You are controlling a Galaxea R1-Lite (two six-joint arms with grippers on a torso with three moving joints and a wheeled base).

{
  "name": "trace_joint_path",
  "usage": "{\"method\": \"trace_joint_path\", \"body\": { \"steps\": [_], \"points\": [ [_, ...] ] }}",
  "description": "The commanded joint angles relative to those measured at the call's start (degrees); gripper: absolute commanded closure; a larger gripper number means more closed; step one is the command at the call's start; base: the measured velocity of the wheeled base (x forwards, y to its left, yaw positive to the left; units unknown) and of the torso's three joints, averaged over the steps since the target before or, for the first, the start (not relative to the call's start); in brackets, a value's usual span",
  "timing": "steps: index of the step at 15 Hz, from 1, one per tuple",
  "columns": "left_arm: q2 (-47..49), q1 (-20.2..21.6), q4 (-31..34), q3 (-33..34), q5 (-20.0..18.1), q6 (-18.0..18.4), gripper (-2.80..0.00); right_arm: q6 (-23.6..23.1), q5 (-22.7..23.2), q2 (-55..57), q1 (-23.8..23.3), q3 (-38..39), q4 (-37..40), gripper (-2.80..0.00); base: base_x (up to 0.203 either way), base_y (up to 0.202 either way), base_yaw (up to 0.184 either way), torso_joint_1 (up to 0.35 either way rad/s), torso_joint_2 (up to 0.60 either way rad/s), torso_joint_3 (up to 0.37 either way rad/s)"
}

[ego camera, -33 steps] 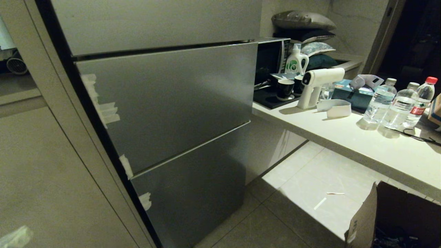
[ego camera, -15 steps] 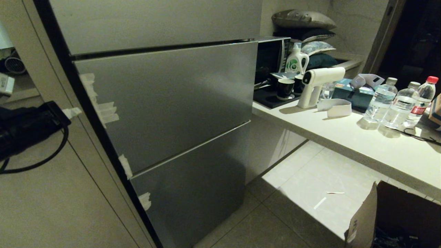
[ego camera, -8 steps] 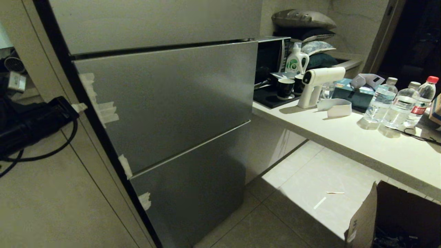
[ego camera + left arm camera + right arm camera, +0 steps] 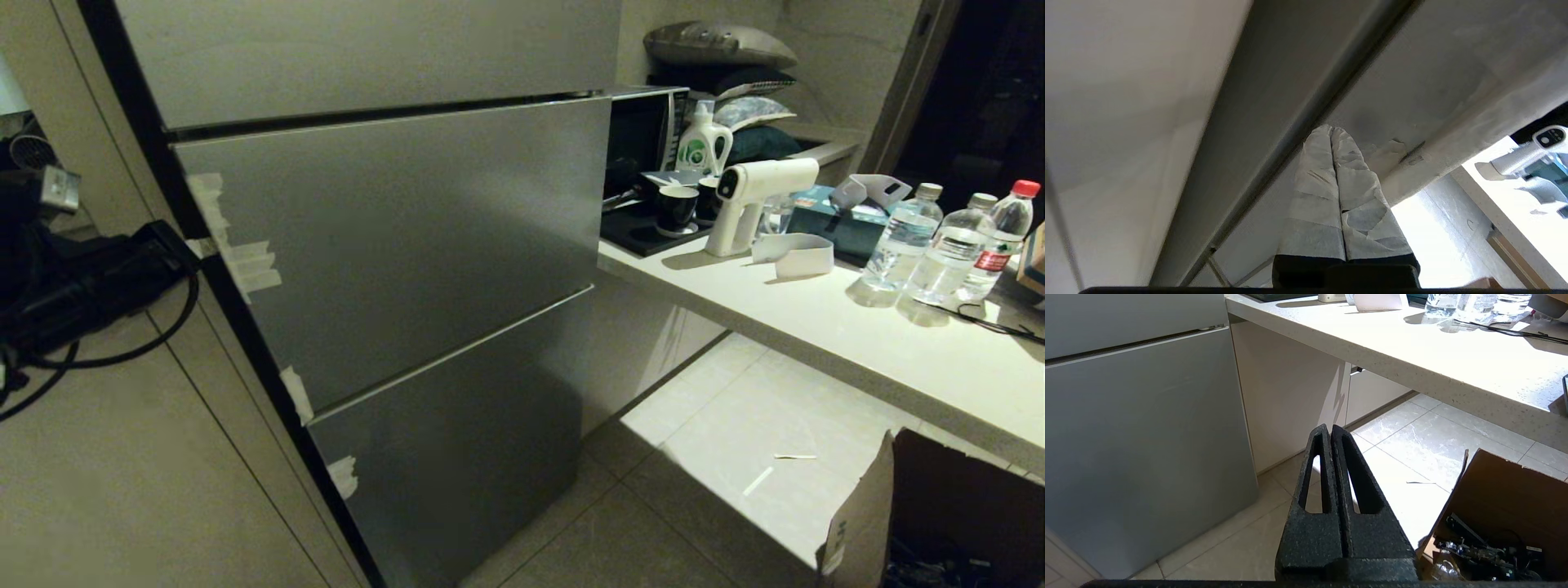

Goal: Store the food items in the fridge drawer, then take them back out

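At the left side of the fridge, the left tool (image 4: 1332, 131) has its two tape-wrapped fingers (image 4: 1316, 171) pressed together, with nothing between them. Their tips are at the dark seam beside the middle grey door panel (image 4: 400, 237), close to the white tape scraps (image 4: 245, 261) on its edge; whether they touch the metal cannot be told. All the grey panels are closed, so the fridge drawer is behind them and cannot be seen. In the head view the black left arm (image 4: 90, 282) comes in from the left with its cable hanging below. The right tool (image 4: 1331, 428) is low, above the tiled floor (image 4: 1412, 457), its black fingers also pressed together and holding nothing. Near it stands an open cardboard box (image 4: 1502, 486). To the right, the light surface (image 4: 816, 327) carries a white spray gun (image 4: 747, 200) and three water bottles (image 4: 939, 245).
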Motion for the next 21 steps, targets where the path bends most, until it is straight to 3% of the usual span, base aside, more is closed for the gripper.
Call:
{"method": "trace_joint_path", "body": {
  "steps": [1, 12, 18, 21],
  "points": [
    [0.2, -0.8, -0.2, 0.0, -0.1, -0.2, 0.00, 0.0, 0.0, 0.0, 0.0, 1.8, 0.0, 0.00, 0.000, 0.000, 0.000, 0.000, 0.00, 0.000],
    [-2.2, -6.8, -0.2, 2.7, -0.6, -1.6, 0.00, 0.0, 0.0, 0.0, 0.0, 1.8, 0.0, 0.00, 0.000, 0.000, 0.000, 0.000, 0.00, 0.000],
    [-7.7, -8.6, -0.2, 8.1, -0.6, -1.5, 0.00, 0.0, 0.0, 0.0, 0.0, 1.8, 0.0, 0.00, 0.000, 0.000, 0.000, 0.000, 0.00, 0.000],
    [-13.4, -12.0, -0.2, 12.9, -0.6, -1.5, 0.00, 0.0, 0.0, 0.0, 0.0, 1.8, 0.0, 0.00, 0.000, 0.000, 0.000, 0.000, 0.00, 0.000]
  ]
}}
